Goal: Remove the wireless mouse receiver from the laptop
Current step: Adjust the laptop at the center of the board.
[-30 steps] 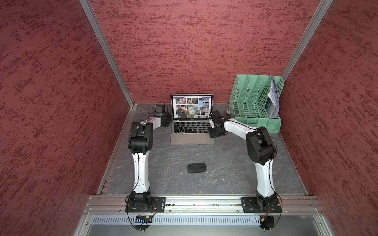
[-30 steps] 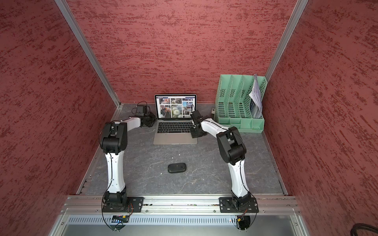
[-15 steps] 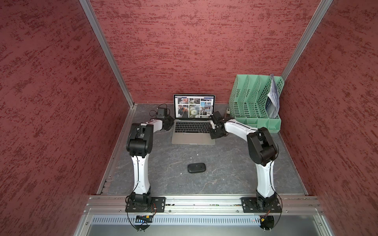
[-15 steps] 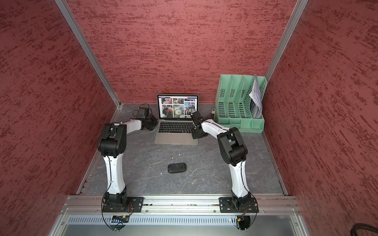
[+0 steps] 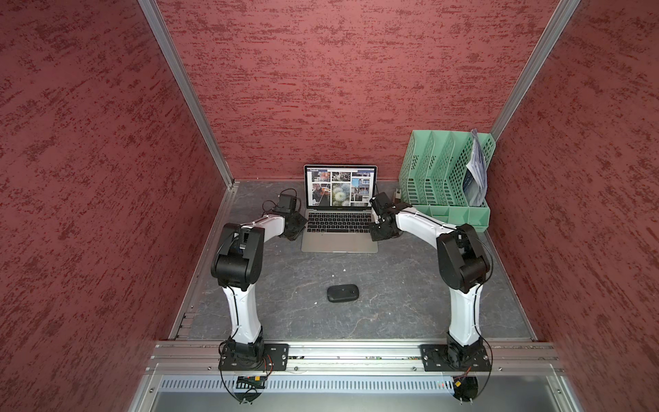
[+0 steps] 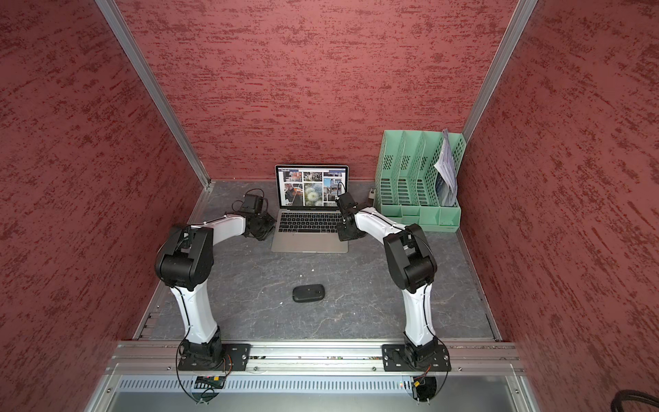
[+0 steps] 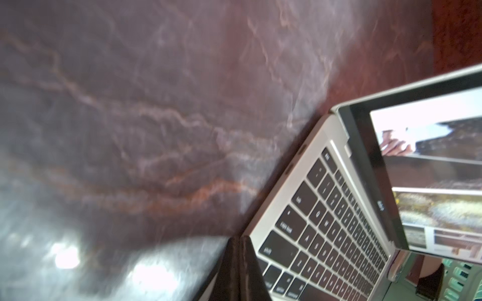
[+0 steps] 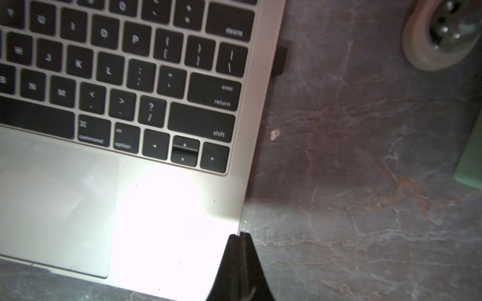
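Flanking the laptop point(image 5: 338, 242), both arms sit low at its sides. Left gripper point(image 7: 240, 241): fingers pressed together, tip at the laptop's left edge, beside the shift key. Right gripper point(image 8: 239, 235): fingers likewise pressed together, tip at the laptop's front right corner. Receiver point(image 8: 279, 60): dark stub sticking from the laptop's right edge, level with the backslash key, apart from both grippers. Mouse point(image 5: 342, 293) lies before the laptop.
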`<action>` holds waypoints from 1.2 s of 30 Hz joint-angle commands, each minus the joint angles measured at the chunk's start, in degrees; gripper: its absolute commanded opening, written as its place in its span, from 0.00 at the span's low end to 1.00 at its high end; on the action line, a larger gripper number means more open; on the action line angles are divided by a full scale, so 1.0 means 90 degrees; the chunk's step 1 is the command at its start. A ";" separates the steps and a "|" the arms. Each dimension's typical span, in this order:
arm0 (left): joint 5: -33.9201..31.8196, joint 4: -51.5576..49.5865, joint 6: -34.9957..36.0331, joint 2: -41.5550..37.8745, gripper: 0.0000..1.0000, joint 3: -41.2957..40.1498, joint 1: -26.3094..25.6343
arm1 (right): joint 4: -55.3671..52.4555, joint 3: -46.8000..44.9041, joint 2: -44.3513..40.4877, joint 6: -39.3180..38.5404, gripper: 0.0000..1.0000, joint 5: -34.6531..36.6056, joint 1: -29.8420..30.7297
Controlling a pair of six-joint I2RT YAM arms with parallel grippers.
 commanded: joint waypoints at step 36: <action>-0.1110 -0.1573 0.0530 -0.1312 0.30 -0.0494 -0.0832 | -0.0197 0.0247 0.0061 -0.0369 0.28 0.0950 -0.0214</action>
